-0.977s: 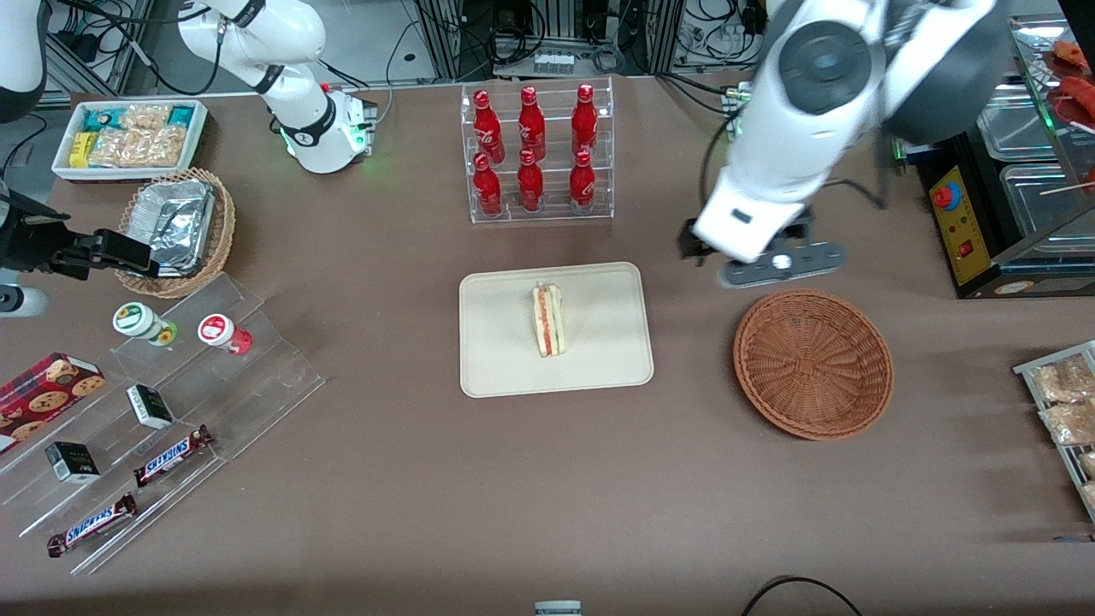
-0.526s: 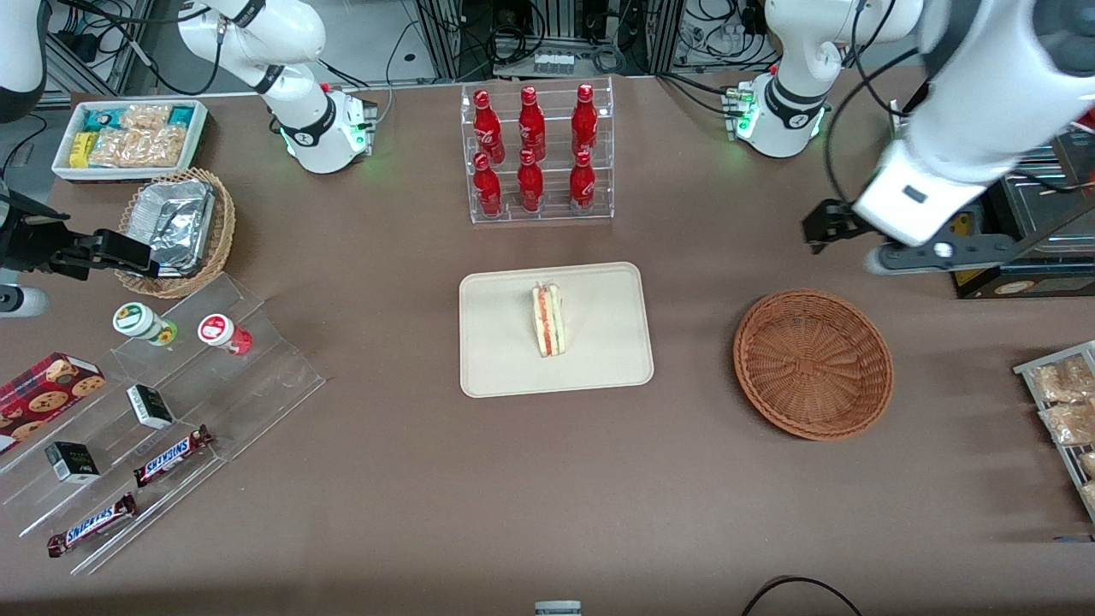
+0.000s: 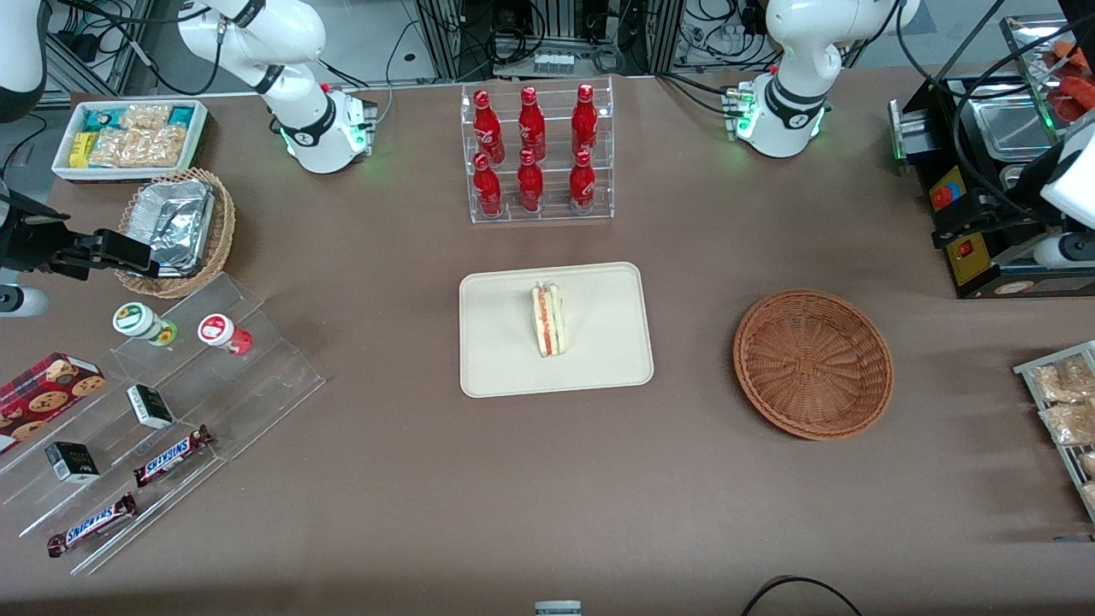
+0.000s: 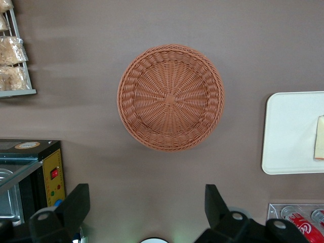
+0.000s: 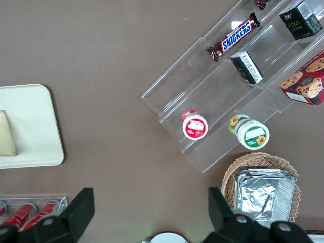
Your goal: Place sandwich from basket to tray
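One sandwich on one tray, one basket (bare), gripper spread wide above table.

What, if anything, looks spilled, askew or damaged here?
Nothing stands out. The sandwich sits intact on the tray, the basket is empty and level, and the open gripper hangs high above the table, holding nothing.

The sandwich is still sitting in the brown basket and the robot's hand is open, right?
Not quite. The sandwich stands on the cream tray, not in the brown basket, which is empty, as the front view shows. The gripper is indeed open, up above the table near the basket.
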